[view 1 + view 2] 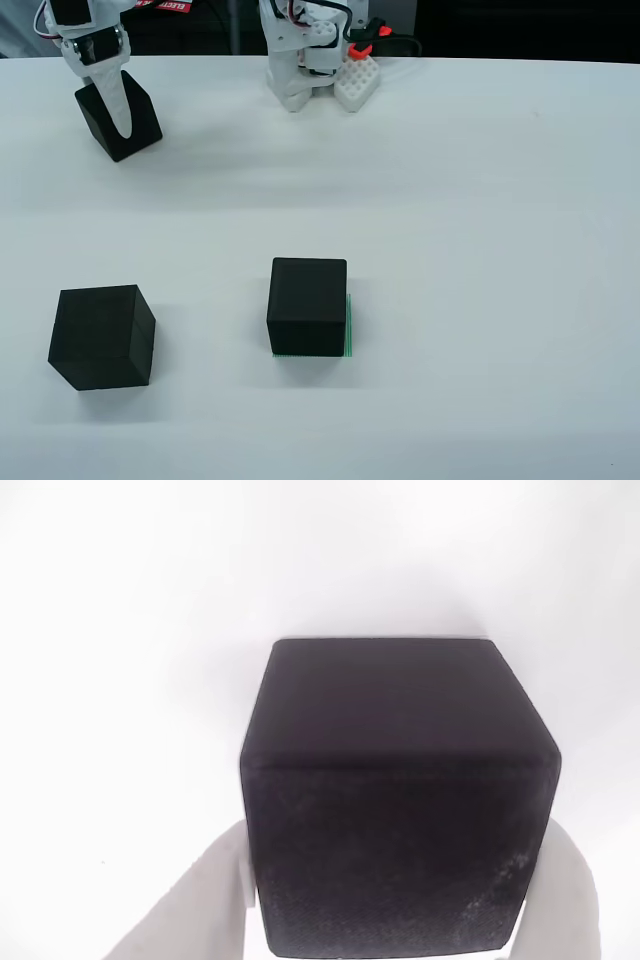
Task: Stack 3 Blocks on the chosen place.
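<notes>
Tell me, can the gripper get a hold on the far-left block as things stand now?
Probably yes. The gripper is already at that block, and in the wrist view one finger stands on each side of the block. Nothing else is near it on the table.

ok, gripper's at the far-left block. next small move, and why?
Probably close fully and lift straight up. In the wrist view the white fingers flank the black cube on both sides, and the overhead view shows the gripper down over that cube. One block already sits on the green square, so this one goes on top. Whether the grip is already firm, I can't tell.
</notes>
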Motion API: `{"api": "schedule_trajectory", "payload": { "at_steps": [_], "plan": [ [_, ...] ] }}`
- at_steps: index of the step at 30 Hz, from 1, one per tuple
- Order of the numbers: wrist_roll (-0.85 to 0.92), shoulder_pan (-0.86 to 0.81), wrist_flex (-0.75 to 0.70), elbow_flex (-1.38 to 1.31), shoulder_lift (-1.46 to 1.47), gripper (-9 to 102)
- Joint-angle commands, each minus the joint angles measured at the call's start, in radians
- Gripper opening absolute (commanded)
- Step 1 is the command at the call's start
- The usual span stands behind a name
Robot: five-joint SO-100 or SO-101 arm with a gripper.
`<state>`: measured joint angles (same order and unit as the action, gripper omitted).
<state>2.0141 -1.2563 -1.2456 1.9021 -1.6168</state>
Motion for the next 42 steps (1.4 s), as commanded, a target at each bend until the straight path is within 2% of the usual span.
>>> {"api": "schedule_trajectory", "payload": {
  "at_steps": [1,8,20,32,37,42],
  "plan": [
    [-0.017,0.029,0.015,0.038,-0.029,18],
    [-0.155,0.124,0.035,0.097,-0.110,15],
    [-0.678,0.431,0.002,0.048,-0.282,14],
    [-1.238,0.951,-0.077,-0.138,-0.331,14],
    [-1.393,1.158,-0.091,-0.209,-0.327,14],
    [-1.516,1.275,-0.137,-0.273,-0.308,14]
  ]
}}
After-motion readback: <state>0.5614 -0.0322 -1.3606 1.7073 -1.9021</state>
